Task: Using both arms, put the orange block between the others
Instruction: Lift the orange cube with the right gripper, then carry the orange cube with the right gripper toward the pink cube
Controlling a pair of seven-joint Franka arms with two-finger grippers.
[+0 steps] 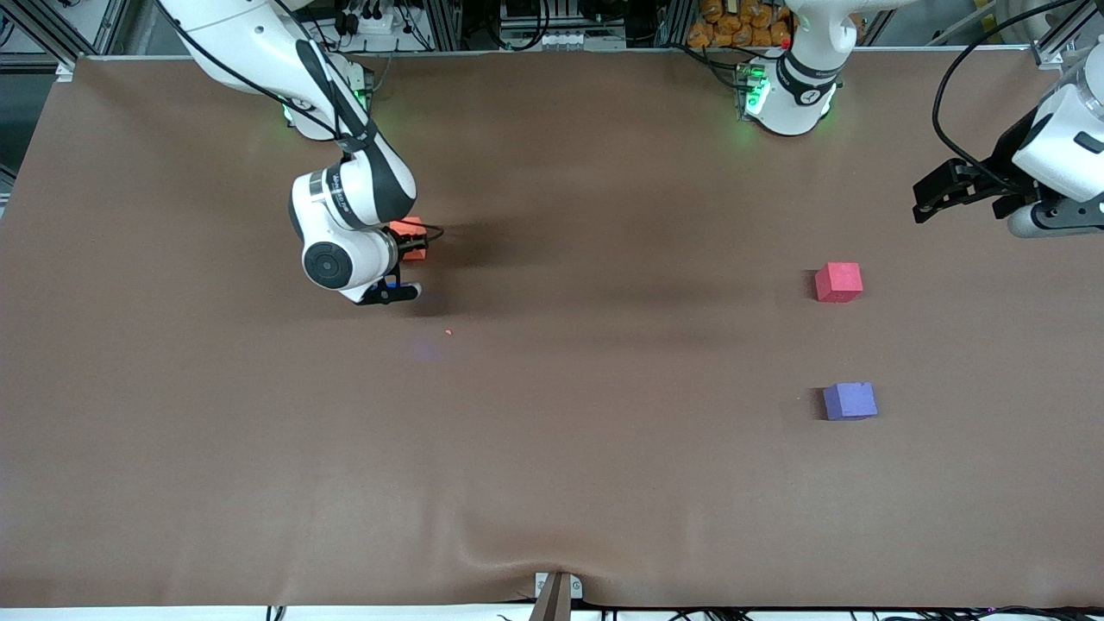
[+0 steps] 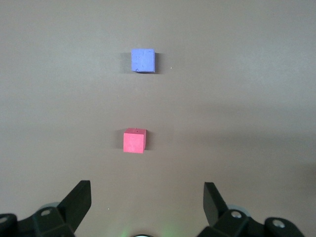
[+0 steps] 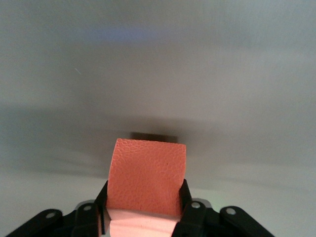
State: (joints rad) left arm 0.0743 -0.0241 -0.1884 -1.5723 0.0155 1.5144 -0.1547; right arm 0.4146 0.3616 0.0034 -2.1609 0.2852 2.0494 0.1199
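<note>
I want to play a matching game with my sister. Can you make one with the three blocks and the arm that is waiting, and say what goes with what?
Things:
1. orange block
2. red-pink block
3. purple block
4. left end effector

States or places:
A. on the table, nearest the front camera of the three blocks
B. open and empty, waiting up over the left arm's end of the table
C. squeezed in the right end effector
D. on the table, farther from the front camera than the purple block

Pairs: 1-C, 2-D, 3-A, 4-B
</note>
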